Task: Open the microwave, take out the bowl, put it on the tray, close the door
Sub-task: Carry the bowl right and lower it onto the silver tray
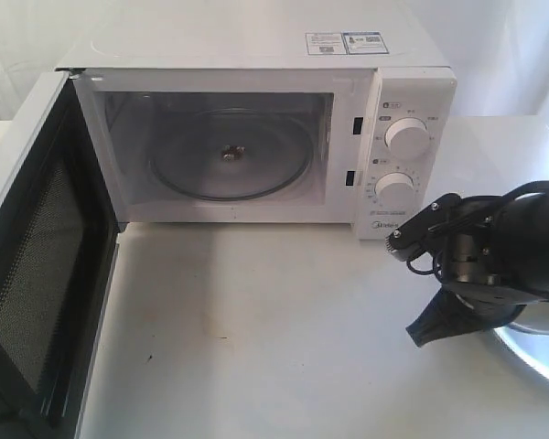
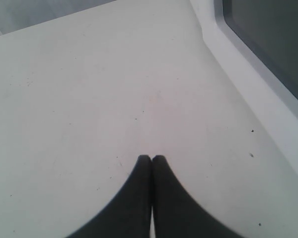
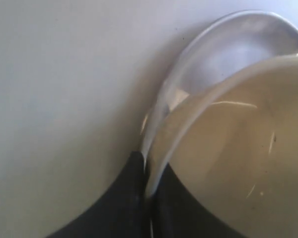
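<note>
The microwave [image 1: 256, 137] stands at the back with its door [image 1: 37, 274] swung wide open to the left. Its cavity holds only the glass turntable [image 1: 229, 154]. In the right wrist view my right gripper [image 3: 149, 173] is shut on the rim of the bowl [image 3: 238, 153], whose cream inside faces the camera, just over the silver tray [image 3: 228, 44]. In the exterior view the right arm [image 1: 494, 247] hangs over the tray [image 1: 531, 358] at the lower right and hides most of the bowl. My left gripper [image 2: 152, 158] is shut on nothing above the bare table, beside the door's dark window [image 2: 273, 44].
Two round knobs [image 1: 406, 135] sit on the microwave's right panel. The open door stretches along the left side toward the table's front edge. White tabletop [image 1: 256, 320] lies between the door and the right arm.
</note>
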